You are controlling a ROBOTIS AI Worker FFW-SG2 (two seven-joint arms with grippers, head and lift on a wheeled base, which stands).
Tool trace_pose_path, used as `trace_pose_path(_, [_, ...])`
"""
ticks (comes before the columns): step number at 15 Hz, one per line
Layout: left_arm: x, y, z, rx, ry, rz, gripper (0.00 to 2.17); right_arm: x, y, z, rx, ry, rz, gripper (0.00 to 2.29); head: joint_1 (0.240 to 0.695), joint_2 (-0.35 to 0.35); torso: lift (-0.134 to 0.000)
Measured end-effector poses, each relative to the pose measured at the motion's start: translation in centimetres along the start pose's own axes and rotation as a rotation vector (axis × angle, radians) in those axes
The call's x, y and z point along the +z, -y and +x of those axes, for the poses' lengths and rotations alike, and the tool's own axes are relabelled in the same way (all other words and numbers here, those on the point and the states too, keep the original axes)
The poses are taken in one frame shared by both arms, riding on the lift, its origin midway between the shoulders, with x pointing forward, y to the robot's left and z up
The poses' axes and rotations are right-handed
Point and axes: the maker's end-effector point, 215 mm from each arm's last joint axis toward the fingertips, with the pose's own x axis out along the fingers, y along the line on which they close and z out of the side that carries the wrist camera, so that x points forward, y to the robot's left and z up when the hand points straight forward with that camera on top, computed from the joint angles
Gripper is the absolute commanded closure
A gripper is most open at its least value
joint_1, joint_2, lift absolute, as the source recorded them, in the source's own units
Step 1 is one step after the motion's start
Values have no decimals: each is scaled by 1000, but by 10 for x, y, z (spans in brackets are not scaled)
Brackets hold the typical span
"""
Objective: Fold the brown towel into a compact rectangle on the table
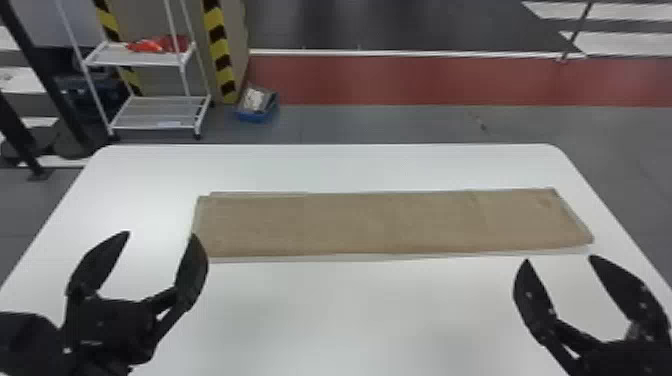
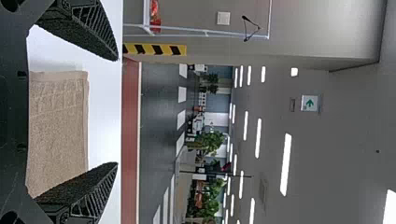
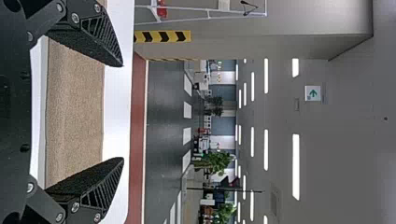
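Brown towel (image 1: 390,222): flat strip, likely awaiting end folds;
Left gripper (image 1: 161,234): jaws wide, by left end;
Right gripper (image 1: 559,258): jaws wide, by right

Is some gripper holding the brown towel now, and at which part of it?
Nothing is held: the left gripper and right gripper are open, and the brown towel lies on the table.

The room's well lit from where I stand, rows of white strip lights (image 2: 286,164) glaring overhead. The worktop (image 1: 130,187) throws back a soft shine at its left, greys faintly towards the near side, and the far floor (image 1: 400,25) looks dim.
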Motion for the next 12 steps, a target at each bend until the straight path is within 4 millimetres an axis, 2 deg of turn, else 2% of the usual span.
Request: trace_pose_path(12, [0, -4, 2, 4, 0, 8, 87, -7, 2, 4, -5, -18, -1, 188, 695, -14, -123])
